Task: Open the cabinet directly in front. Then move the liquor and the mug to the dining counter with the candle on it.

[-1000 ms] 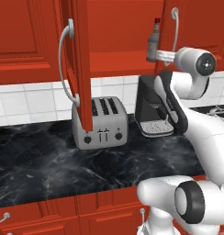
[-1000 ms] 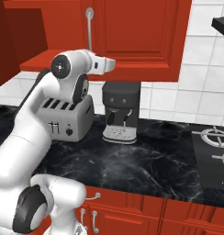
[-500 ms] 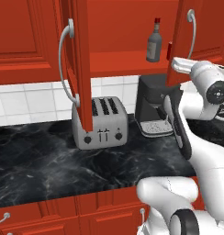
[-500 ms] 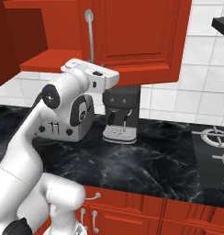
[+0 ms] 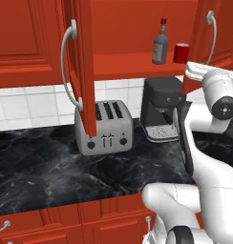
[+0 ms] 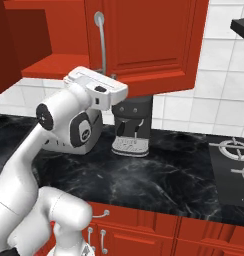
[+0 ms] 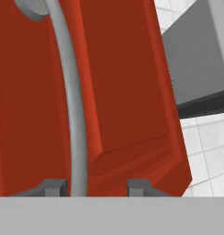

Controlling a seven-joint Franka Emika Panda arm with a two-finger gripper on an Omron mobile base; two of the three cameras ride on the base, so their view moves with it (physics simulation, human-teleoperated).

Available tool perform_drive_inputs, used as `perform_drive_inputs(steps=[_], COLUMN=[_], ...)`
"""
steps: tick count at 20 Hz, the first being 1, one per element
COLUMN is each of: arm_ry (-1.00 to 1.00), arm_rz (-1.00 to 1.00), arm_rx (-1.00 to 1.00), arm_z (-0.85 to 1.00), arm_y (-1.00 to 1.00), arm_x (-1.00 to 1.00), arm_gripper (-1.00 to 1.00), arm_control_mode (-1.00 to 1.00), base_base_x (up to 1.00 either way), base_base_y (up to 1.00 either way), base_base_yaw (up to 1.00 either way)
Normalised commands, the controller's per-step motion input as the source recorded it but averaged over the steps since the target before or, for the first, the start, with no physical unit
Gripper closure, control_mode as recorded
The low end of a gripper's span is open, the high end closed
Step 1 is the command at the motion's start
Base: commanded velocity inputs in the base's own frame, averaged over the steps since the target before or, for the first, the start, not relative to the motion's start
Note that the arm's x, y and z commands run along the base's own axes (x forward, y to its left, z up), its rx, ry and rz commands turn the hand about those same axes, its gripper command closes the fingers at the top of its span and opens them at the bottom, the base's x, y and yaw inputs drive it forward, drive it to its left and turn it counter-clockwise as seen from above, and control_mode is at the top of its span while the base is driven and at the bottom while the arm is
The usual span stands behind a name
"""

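Silver toaster [image 5: 105, 128] left of black coffee mach. [image 5: 160, 109] — stove burners [image 6: 235, 160] far right.

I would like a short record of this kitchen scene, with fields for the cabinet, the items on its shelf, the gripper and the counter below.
cabinet: red wall-hung cabinet, both doors swung open
shelf items: brownish-grey liquor bottle with red cap and glossy red mug, upright, side by side, mug to the right
gripper: two-finger gripper, jaws open, straddling the curved silver bar handle of the right door
counter below: black veined marble wall counter with silver four-slot toaster and dark coffee machine
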Motion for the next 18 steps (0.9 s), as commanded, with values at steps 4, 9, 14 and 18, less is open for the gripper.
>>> perform_drive_inputs(steps=[4, 9, 14, 18], arm_ry=[0.0, 0.03, 0.27, 0.41], arm_rz=[0.0, 0.0, 0.0, 0.0], arm_rx=[0.0, 0.0, 0.0, -0.07], arm_z=[-0.08, 0.15, 0.49, 0.15], arm_y=[0.15, 0.54, 0.85, 1.0], arm_x=[-1.0, -1.0, -0.55, 0.17], arm_gripper=[-1.0, -1.0, -1.0, -1.0], arm_control_mode=[-1.0, -1.0, -1.0, -1.0], base_base_x=[0.0, 0.0, 0.0, 0.0], base_base_y=[0.0, 0.0, 0.0, 0.0], base_base_yaw=[0.0, 0.0, 0.0, 0.0])
